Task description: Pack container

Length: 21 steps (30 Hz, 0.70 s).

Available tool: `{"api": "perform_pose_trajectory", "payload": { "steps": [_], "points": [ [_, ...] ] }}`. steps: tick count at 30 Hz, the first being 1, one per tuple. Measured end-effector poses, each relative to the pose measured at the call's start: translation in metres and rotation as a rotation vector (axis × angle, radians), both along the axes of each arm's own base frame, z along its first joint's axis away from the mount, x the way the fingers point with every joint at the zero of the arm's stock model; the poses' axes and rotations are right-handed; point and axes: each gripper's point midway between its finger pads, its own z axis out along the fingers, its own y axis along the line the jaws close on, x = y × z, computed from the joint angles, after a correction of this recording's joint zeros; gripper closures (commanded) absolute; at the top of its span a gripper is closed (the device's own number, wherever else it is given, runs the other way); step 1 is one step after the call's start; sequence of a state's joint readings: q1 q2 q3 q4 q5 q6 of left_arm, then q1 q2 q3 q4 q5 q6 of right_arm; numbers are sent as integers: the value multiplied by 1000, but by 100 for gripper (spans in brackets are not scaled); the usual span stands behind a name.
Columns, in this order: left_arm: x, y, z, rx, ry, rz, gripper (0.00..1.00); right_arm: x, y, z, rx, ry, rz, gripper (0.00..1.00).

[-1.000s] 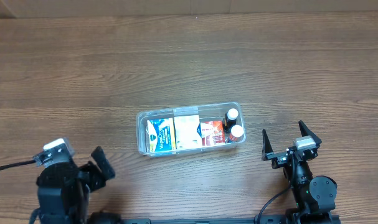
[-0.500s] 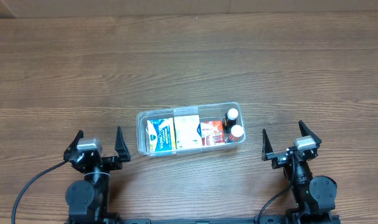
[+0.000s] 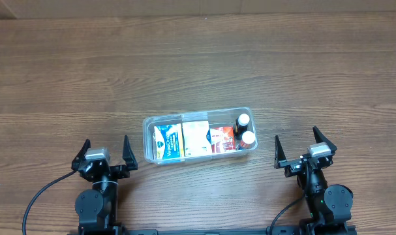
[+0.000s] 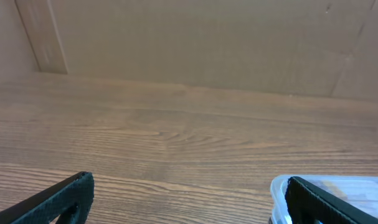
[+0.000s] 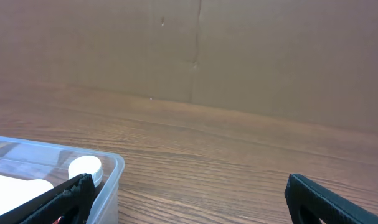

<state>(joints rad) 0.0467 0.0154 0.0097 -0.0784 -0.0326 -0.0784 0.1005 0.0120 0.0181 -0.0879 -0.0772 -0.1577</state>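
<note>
Container: clear tub, lying flat near the middle of the surface, somewhat closer to the near edge than the far one, long side running left to right. It lies between the two arms and touches neither.

Contents, left end to right end:
- blue-and-yellow box, against the left wall
- white box, just beside it
- red box, next along, partly under the white one's edge; which overlaps which cannot be told for certain
- two dark bottles with white caps, one nearer the far wall, one nearer the near wall, both upright at the right end

Left arm: at the near edge, toward the left corner. Left jaws spread wide, holding nothing, pointing to the far edge. In the left wrist view both fingers frame bare wood, with the tub's left corner just behind the right-hand finger.

Right arm: at the near edge, toward the right corner. Right jaws spread wide, holding nothing. In the right wrist view the tub's right end and one white cap show by the left-hand finger.

Backdrop: brown cardboard wall along the far edge.
</note>
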Motion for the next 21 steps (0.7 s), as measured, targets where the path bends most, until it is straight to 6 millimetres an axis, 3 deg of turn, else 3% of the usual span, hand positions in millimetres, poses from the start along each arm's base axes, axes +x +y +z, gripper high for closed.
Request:
{"api": "perform_pose_trajectory", "payload": {
  "steps": [21],
  "points": [
    [0,-1,0,-1,0,-7,0,0,0,0,0,0,0,0]
  ]
}}
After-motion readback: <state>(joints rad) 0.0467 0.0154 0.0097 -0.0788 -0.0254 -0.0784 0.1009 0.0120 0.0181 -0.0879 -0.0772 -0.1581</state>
